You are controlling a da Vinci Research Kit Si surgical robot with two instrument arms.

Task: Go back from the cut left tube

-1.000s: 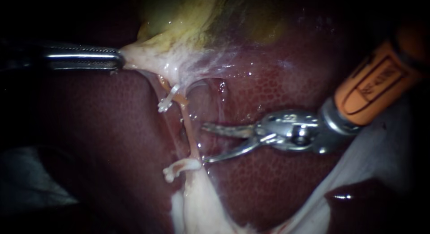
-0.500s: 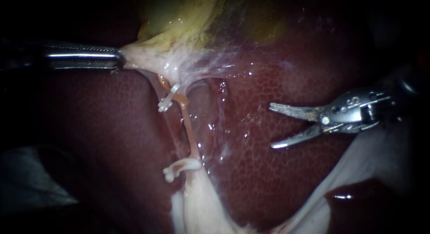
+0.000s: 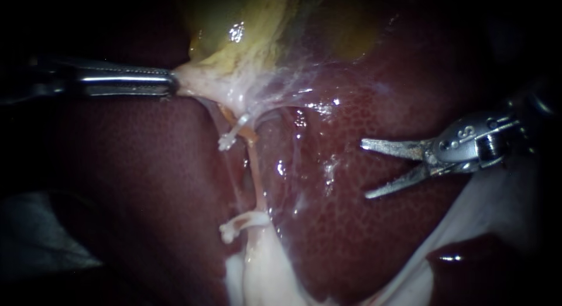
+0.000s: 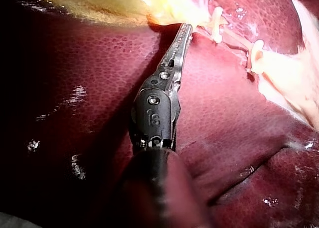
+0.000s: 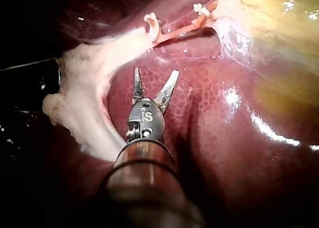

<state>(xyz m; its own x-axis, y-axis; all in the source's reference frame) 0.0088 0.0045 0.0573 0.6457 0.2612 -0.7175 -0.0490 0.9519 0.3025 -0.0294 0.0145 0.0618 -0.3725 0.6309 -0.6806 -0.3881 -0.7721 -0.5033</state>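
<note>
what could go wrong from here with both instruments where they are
Two risks. The right instrument has its jaws open, pointed tips close above the liver; backing away low could scrape it. The left instrument is shut on pale tissue at the edge of the gallbladder and holds it taut, so the thin tube with its two clips looks stretched; a harder pull might tear it or loosen a clip.
</note>
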